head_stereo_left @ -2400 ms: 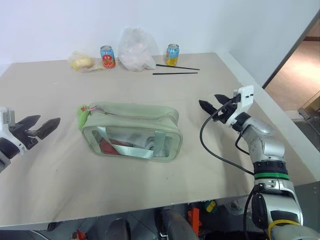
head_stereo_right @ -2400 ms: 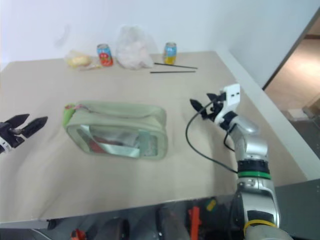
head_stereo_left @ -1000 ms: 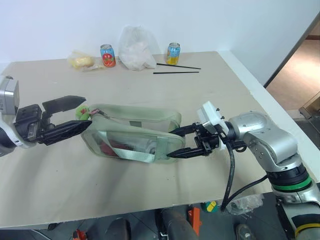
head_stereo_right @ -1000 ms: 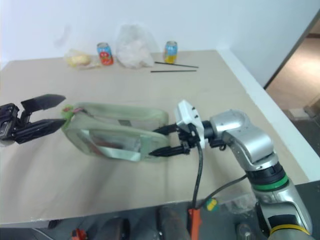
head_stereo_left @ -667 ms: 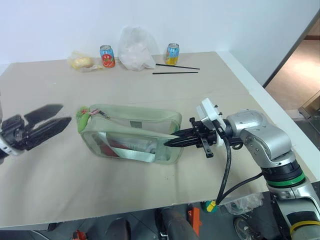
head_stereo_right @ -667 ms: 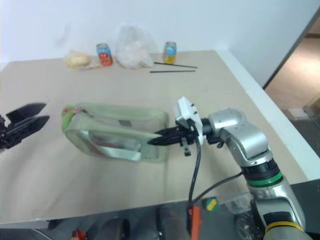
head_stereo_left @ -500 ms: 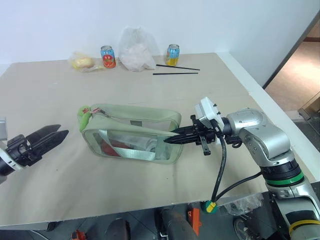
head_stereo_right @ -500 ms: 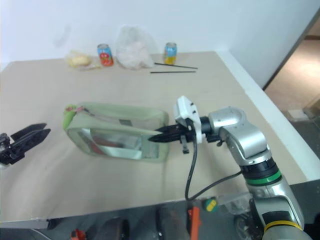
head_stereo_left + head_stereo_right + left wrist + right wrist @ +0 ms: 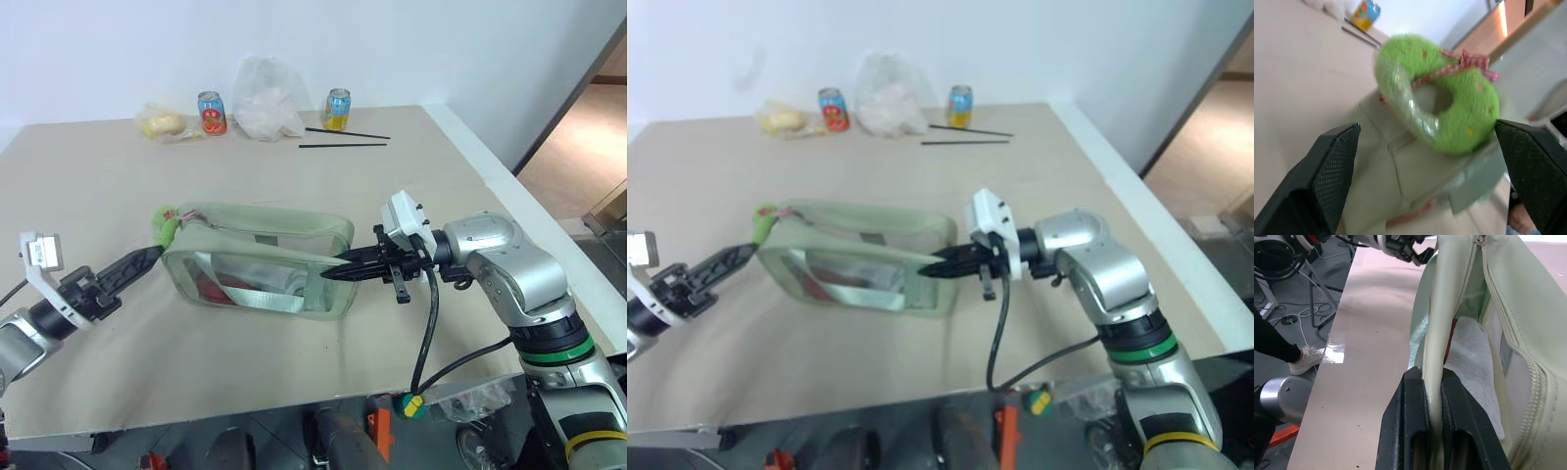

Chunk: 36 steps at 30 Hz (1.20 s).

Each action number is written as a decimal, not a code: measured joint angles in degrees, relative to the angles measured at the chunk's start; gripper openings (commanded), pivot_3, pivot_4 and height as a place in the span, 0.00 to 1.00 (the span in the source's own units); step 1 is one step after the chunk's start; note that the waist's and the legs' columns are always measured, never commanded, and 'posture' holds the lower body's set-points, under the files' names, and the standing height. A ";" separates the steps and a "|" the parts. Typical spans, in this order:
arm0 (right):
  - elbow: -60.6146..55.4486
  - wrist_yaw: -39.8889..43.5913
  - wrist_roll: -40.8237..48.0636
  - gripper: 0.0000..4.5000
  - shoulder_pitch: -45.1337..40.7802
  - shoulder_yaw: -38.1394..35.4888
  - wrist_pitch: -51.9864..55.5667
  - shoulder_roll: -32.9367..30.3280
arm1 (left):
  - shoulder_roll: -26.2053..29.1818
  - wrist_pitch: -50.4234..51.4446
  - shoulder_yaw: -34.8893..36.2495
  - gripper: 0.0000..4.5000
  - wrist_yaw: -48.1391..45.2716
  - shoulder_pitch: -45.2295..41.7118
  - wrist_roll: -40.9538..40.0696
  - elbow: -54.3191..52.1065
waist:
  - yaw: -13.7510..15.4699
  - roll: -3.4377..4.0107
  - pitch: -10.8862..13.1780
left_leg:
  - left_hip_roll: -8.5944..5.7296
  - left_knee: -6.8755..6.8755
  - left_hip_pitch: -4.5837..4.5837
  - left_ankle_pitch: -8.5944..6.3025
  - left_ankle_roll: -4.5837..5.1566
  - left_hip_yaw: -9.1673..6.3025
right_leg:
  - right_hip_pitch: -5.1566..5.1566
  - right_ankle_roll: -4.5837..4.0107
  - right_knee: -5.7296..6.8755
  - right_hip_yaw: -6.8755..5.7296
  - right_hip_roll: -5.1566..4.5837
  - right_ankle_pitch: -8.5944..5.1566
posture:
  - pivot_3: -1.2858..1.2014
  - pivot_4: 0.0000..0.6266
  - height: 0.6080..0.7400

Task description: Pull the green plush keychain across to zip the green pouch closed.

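Observation:
The green pouch [image 9: 257, 260] lies in the middle of the table, its zip open along the top [image 9: 1508, 347]. At its left end sits the green plush keychain [image 9: 165, 227], a fuzzy ring with a red cord [image 9: 1449, 112]. My left gripper [image 9: 149, 258] is low at that end and open. In the left wrist view the plush lies just ahead between its two fingers [image 9: 1332, 166], apart from both. My right gripper [image 9: 329, 275] is shut on the pouch's right end, pinching the pale green edge [image 9: 1434, 357].
Along the far edge stand two drink cans [image 9: 211, 111] [image 9: 338, 107], a white plastic bag [image 9: 265, 96] and a yellow wrapped item [image 9: 160, 123]. Two black sticks [image 9: 343, 144] lie near them. The table's edge runs close on the right. A person's shoe [image 9: 1305, 358] shows on the floor.
My right gripper, open around the pouch's right end a second ago, has shut on it. My left gripper drew back, sank, rolled and now points at the keychain again.

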 measured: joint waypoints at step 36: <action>-0.22 -1.13 -0.17 0.00 0.26 -0.20 0.25 0.03 | -2.66 1.02 -2.27 0.01 8.79 -10.23 -12.98 -2.84 | -0.09 -0.07 -0.04 | -0.04 0.00 0.01 0.02 -0.04 -0.02 | 0.04 0.01 -0.01 0.06 0.00 0.04 | 0.52 0.24 1.00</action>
